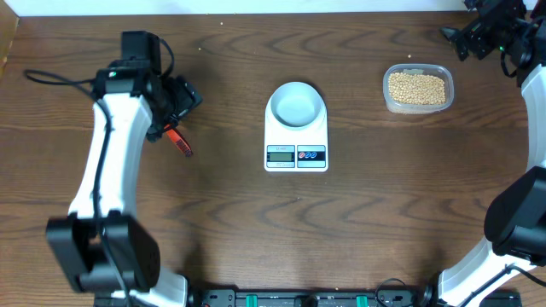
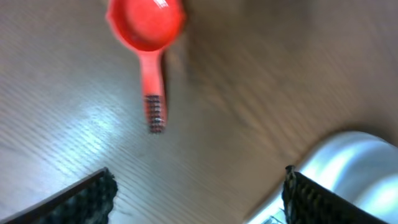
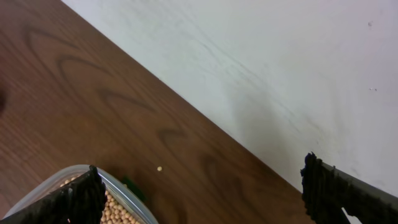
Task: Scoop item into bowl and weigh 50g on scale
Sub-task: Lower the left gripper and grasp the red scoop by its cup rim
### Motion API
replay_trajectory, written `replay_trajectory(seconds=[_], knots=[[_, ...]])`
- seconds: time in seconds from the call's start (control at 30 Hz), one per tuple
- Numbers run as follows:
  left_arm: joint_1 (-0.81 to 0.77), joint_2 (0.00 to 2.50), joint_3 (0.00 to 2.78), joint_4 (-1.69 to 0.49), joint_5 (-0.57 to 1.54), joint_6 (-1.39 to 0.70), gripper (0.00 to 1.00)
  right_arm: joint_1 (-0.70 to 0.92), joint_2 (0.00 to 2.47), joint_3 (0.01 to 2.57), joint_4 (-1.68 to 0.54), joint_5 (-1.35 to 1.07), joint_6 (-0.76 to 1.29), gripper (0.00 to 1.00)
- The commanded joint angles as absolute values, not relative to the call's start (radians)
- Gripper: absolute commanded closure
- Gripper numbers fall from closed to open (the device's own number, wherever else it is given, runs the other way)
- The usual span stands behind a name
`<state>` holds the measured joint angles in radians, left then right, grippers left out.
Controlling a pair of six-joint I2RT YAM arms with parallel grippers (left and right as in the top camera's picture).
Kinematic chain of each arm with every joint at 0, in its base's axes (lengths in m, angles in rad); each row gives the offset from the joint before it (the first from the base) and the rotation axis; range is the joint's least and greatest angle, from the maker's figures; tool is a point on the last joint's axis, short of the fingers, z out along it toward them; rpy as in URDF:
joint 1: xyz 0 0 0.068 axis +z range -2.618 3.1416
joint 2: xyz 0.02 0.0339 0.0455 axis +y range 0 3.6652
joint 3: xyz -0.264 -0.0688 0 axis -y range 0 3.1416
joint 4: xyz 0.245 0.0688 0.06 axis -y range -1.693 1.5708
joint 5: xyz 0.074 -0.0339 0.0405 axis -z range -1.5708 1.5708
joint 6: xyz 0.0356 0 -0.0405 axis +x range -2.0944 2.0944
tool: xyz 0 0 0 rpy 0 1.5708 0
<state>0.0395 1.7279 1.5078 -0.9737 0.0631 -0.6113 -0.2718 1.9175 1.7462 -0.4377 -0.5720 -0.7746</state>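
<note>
The scale point(image 1: 296, 156) lies mid-table with the empty pale bowl point(image 1: 296, 105) standing on it. The tan beans point(image 1: 417, 88) fill a clear tub point(image 1: 386, 95) at the back right. A red scoop point(image 1: 178, 141) lies flat on the table at the left. My left gripper point(image 1: 173, 118) hovers right by it, open. In the left wrist view the scoop point(image 2: 147, 28) lies ahead of the gripper point(image 2: 199, 196), its handle pointing back toward the empty gap between the fingers. My right gripper point(image 1: 486, 30) is open at the back right corner, just past the tub point(image 3: 127, 199) of beans point(image 3: 118, 211).
One loose bean point(image 3: 160, 168) lies on the wood beside the tub. The table's back edge runs close behind the right gripper, with a white surface point(image 3: 261, 68) beyond it. The white scale with its bowl shows by the left gripper's right finger.
</note>
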Motion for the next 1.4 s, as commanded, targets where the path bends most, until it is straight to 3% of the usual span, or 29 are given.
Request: replay_trajectory(seconds=[0.0,0.2,0.43,0.53,0.57,0.73,0.93,1.13,1.27,1.37], knots=[[0.036,1.786,1.520,-0.984,-0.005,-0.698,0.22,-0.267,1.917,1.765,-0.447,-0.555,-0.755,0.01],[0.016,1.835,1.507,-0.984,-0.012,-0.696,0.34,-0.260,1.917,1.765,-0.481,-0.560,-0.752,0.01],[0.047,1.850,1.507,-0.950,-0.183,-0.677,0.57,-0.253,1.917,1.765,-0.479,-0.622,-0.753,0.01],[0.054,1.875,1.507,-0.866,-0.189,-0.550,0.72,-0.251,1.917,1.765,-0.480,-0.620,-0.753,0.01],[0.056,1.884,1.507,-0.842,-0.191,-0.521,0.73,-0.252,1.917,1.765,-0.480,-0.620,-0.753,0.01],[0.096,1.917,1.507,-0.762,-0.185,-0.437,0.73,-0.242,1.917,1.765,-0.491,-0.621,-0.752,0.01],[0.218,1.954,1.507,-0.700,-0.032,-0.306,0.71,-0.226,1.917,1.765,-0.491,-0.620,-0.580,0.01],[0.253,1.988,1.507,-0.665,0.063,-0.145,0.44,-0.226,1.917,1.765,-0.521,-0.620,-0.442,0.01],[0.253,2.038,1.507,-0.680,0.072,-0.096,0.41,-0.226,1.917,1.765,-0.587,-0.620,-0.350,0.01],[0.253,2.069,1.507,-0.679,0.107,-0.082,0.46,-0.220,1.917,1.765,-0.637,-0.620,-0.318,0.01]])
